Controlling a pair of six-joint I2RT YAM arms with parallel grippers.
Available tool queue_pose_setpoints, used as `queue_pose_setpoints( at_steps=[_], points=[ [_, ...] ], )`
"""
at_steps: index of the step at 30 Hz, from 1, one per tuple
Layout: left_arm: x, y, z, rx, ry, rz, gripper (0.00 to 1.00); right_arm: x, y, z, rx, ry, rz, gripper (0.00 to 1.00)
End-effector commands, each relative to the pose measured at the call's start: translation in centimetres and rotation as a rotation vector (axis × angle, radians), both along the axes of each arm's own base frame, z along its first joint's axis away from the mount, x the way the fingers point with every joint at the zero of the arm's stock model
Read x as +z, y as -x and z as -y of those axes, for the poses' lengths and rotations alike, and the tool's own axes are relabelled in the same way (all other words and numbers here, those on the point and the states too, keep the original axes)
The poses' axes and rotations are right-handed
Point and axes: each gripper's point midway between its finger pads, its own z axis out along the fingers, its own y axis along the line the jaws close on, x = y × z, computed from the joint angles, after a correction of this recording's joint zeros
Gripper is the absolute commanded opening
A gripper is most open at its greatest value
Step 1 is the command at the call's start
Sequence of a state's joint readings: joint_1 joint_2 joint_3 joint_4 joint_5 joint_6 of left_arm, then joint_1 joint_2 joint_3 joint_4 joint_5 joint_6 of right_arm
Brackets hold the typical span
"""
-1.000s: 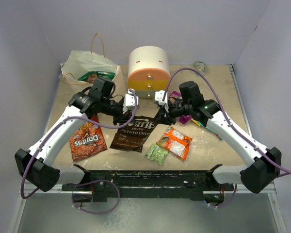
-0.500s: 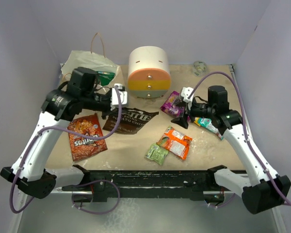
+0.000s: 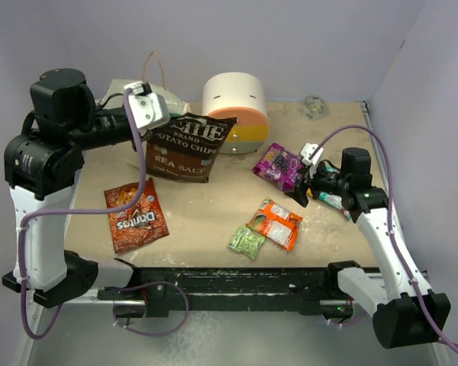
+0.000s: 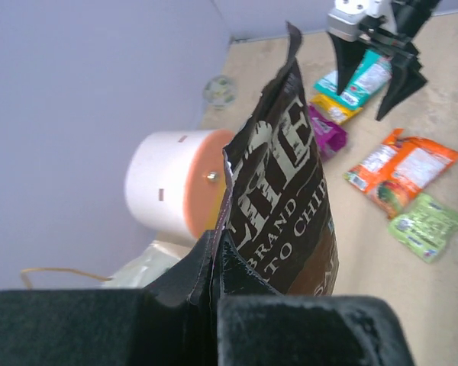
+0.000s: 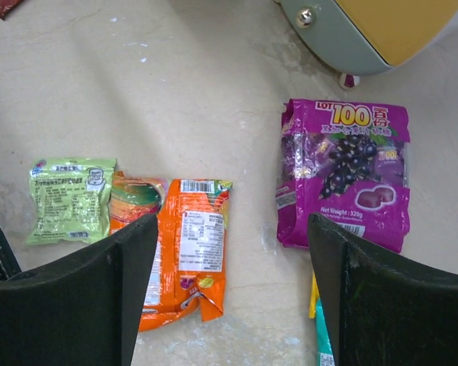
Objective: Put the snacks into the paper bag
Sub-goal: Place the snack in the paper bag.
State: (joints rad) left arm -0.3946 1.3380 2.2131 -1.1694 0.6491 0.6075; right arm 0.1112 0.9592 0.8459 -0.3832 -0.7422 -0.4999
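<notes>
Sandy tabletop (image 3: 206, 221) between pale walls carries most of the snacks lying loose: a red Doritos bag (image 3: 135, 215) near the left arm, an orange packet (image 3: 278, 223) and a small lime-green packet (image 3: 246, 241) toward the front, and a purple packet (image 5: 343, 171) and a teal packet (image 3: 332, 200) on the right. The left gripper (image 4: 214, 301) is pinched tight on the edge of a brown chip bag (image 3: 187, 145), which hangs clear of the table in front of the round drawer container (image 3: 235, 107). Held by its seam, it dangles flat, likely so it can slide into the paper bag (image 4: 149, 263), which lies in the back left corner just beside that gripper, its mouth mostly hidden. The right gripper (image 3: 300, 185) hovers over the purple packet with its fingers spread wide and nothing between them, probably lined up to take it next
</notes>
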Motion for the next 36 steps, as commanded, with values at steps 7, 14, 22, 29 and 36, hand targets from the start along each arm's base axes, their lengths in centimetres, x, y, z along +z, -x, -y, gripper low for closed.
queue_pose_setpoints(
  at_steps=[7,14,22,29,36],
  points=[
    [9.9,-1.7,-3.4,0.166,-0.031,0.501,0.0,0.7,-0.6,0.7,-0.031,-0.005,0.044,0.81],
    [13.6,-5.2,-4.9,0.323,-0.035,0.668,0.0,0.4,-0.6,0.8,-0.035,-0.003,0.038,0.81],
    [15.3,-9.4,-4.7,0.393,-0.069,0.775,0.0,0.2,-0.7,1.4,-0.061,0.012,0.043,0.81],
    [15.7,-12.1,-5.7,0.432,-0.111,0.832,0.0,0.6,-0.9,1.7,-0.069,0.018,0.065,0.81],
    [15.2,-13.8,-7.4,0.419,-0.117,0.823,0.0,0.7,-0.8,1.8,-0.073,0.02,0.074,0.81]
  ],
)
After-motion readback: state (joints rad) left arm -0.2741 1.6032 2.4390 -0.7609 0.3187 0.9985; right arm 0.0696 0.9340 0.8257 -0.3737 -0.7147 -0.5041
